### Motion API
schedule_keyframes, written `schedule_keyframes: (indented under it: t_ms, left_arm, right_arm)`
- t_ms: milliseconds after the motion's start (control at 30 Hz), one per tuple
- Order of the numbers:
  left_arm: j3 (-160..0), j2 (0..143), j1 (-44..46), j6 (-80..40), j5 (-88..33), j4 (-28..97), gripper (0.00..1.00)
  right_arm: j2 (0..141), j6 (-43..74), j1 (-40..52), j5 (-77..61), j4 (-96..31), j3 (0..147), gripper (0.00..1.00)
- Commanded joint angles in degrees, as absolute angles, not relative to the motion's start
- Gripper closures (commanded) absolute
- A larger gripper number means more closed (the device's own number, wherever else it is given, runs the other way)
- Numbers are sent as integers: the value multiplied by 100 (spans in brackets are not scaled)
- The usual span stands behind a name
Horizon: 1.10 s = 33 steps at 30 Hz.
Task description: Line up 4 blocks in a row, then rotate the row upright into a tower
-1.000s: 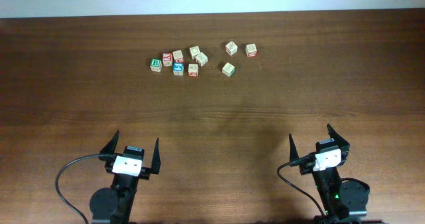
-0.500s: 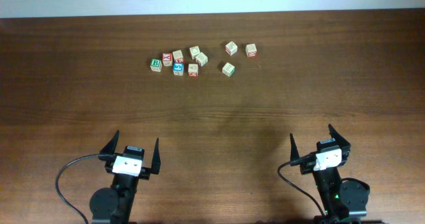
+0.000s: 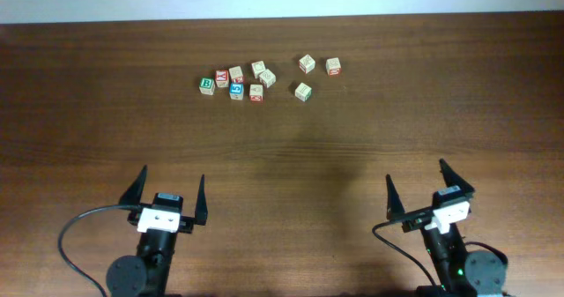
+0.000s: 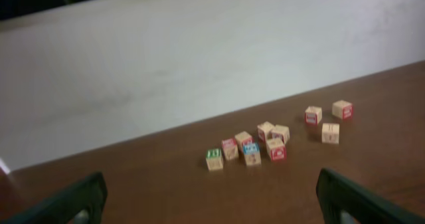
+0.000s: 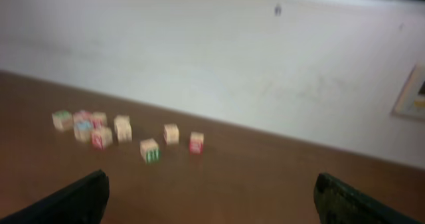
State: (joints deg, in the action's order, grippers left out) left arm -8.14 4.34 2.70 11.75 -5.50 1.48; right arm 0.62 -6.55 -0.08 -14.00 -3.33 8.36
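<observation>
The blocks lie in a loose group at the far middle of the table: a green "B" block (image 3: 206,84), a blue-marked block (image 3: 237,90) and red-marked blocks (image 3: 222,78) (image 3: 256,92). In the left wrist view the green block (image 4: 214,159) and the blue one (image 4: 251,152) sit far ahead. My left gripper (image 3: 174,174) (image 4: 211,189) is open and empty near the front edge. My right gripper (image 3: 414,170) (image 5: 209,189) is also open and empty at the front right. Both are far from the blocks.
Paler tan cubes (image 3: 258,69) (image 3: 268,78) (image 3: 307,63) mix with the group, along with a green-striped cube (image 3: 303,92) and a red-marked one (image 3: 333,66) to the right. A white wall (image 4: 199,51) rises behind the table's far edge.
Both arms have risen a little, with hardly any movement across the table. The blocks have not moved.
</observation>
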Motion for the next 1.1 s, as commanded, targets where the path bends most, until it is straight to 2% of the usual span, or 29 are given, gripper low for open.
schedule_keyframes:
  t_ms: [0,100,200,400,500,567,600,667,700,767,867,933,1000,1067]
  left_arm:
    - [-1787,1144,235,1614,-838,451,1]
    - [-3033,2290,233,1653,-919,958,1]
    - [-4648,3894,235,2073,-1555,1896,1]
    - [-8488,7234,235,2073,-2388,4770,1]
    - [-8934,8237,235,2064,-3179,5551,1]
    - [-8934,8549,235,1975,-3242,5931,1]
    - [-8930,8709,235,1872,-3242,6060,1]
    - [-8930,8829,257,1874,-3323,6114,1]
    - [-8930,8895,257,1638,-3223,5935,0]
    - [-9013,8903,257,128,-1767,5507,5]
    - [-9334,8906,257,-930,-43,5485,11]
    - [-9332,9021,257,-1140,198,5507,11]
    - [-9330,9343,257,-1505,196,5513,13]
    - [-9330,9660,257,-1693,196,5505,16]
  right_arm:
    - [200,-353,-38,-1686,-617,1610,2]
    - [709,-349,-38,-1922,-1229,2534,2]
    - [1881,-351,-38,-2145,-2088,3760,2]
    - [4952,-355,-38,-2532,-4429,6158,2]
    - [6541,-357,-38,-2864,-5688,7146,2]
    - [7164,-351,-38,-3393,-5577,7170,2]
    - [7603,-357,-38,-4174,-5498,7170,2]
    - [8084,-228,-3,-4283,-5290,7170,0]
    - [8460,344,132,-3933,-5076,7170,9]
    - [8860,1251,602,-2742,-4805,7347,11]
    - [9767,2344,1627,-967,-4799,8630,14]
    - [10506,2849,1964,-255,-4772,9419,16]
    - [11216,3389,2143,-141,-4276,9745,29]
    - [11572,3428,2255,-148,-3811,9745,30]
